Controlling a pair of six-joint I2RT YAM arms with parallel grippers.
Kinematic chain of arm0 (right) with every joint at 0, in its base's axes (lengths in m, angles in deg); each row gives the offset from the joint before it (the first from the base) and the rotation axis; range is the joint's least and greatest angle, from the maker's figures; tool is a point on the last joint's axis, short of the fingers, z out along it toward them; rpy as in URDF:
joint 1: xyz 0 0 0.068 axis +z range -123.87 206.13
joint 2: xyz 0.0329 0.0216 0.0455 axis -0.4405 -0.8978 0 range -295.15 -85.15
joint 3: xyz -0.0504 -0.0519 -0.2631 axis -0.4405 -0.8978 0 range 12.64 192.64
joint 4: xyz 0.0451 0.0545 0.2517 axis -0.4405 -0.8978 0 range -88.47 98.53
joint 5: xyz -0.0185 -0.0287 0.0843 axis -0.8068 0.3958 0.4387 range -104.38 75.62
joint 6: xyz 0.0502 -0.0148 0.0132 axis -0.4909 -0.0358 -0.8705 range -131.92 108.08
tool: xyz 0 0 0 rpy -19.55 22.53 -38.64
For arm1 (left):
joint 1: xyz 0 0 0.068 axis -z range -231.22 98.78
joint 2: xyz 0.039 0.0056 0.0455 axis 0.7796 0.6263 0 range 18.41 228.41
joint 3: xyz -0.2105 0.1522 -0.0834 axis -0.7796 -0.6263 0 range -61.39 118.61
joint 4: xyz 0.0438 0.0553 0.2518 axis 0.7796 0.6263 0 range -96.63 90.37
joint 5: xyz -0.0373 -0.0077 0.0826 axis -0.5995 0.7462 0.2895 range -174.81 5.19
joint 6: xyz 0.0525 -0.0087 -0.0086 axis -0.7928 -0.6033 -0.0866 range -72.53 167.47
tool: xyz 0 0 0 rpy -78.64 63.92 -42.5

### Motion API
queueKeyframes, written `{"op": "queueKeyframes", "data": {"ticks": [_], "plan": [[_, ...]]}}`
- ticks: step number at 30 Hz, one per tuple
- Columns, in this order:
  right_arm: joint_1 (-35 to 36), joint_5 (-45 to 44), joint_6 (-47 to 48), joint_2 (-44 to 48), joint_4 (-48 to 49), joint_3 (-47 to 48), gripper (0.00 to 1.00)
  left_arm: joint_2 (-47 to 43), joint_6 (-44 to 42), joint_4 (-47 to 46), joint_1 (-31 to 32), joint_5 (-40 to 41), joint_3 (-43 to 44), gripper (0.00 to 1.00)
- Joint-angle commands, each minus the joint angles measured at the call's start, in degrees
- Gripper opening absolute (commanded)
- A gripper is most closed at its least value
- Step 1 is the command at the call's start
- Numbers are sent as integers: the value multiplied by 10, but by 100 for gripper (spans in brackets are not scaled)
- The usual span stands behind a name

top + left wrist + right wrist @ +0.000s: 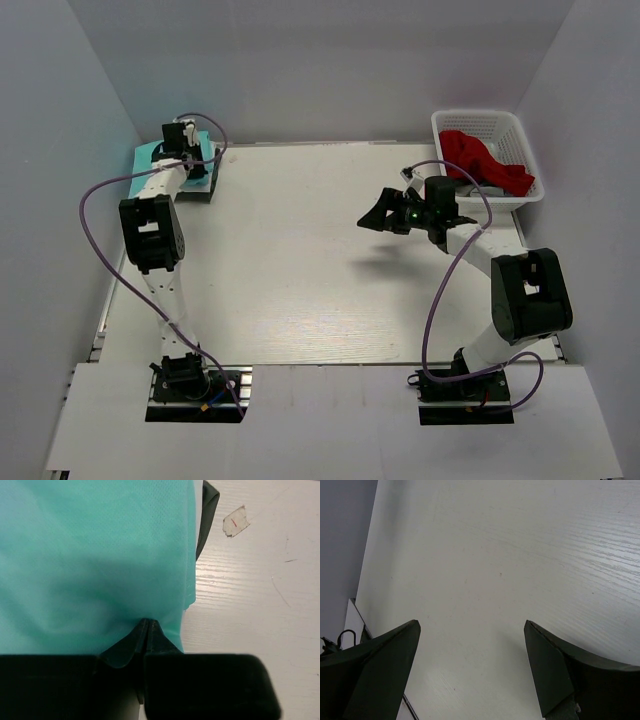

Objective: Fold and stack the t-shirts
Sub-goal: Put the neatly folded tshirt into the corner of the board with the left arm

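Two t-shirts stand out from above: one teal t-shirt (148, 156) at the far left corner of the table (300, 270), one red t-shirt (480, 160) in the basket (522, 132).

Left wrist: left gripper (148, 625) pinched shut on the teal edge. Judged soft, light and limp, best taken at edges. One dark garment (209, 510) lies beneath.

Right wrist: right gripper (472, 625) wide open, empty.

No readable words or numbers anywhere; only a torn pale scrap (236, 521) with one short red dash, on the table (250, 605), right of the teal shirt (90, 555).
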Motion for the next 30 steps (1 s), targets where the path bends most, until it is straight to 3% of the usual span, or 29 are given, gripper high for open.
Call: {"op": "queueKeyframes", "data": {"ticks": [1,10,16,19,20,22,23,25,26,30], "plan": [[-3,4,14,23,20,-7,90,21,17,21,3,-14,-6,14],[-2,10,8,25,29,-11,90,57,36,7,8,-55,-38,9],[-3,18,8,29,29,-16,90,76,47,29,8,-78,8,9],[-2,20,8,39,35,-19,90,41,47,42,8,-72,27,20],[-1,24,7,40,39,-20,90,27,47,42,8,-66,27,34],[-1,28,6,46,40,-21,90,-17,42,47,8,-66,39,50],[-2,33,5,46,41,-19,90,-33,42,52,8,-58,39,72],[-1,35,5,52,44,-20,90,-65,42,59,8,-50,46,85],[-1,41,6,57,44,-21,90,-95,42,59,8,-50,46,99],[-1,45,1,77,55,-31,90,-173,74,71,21,-44,25,100]]}}
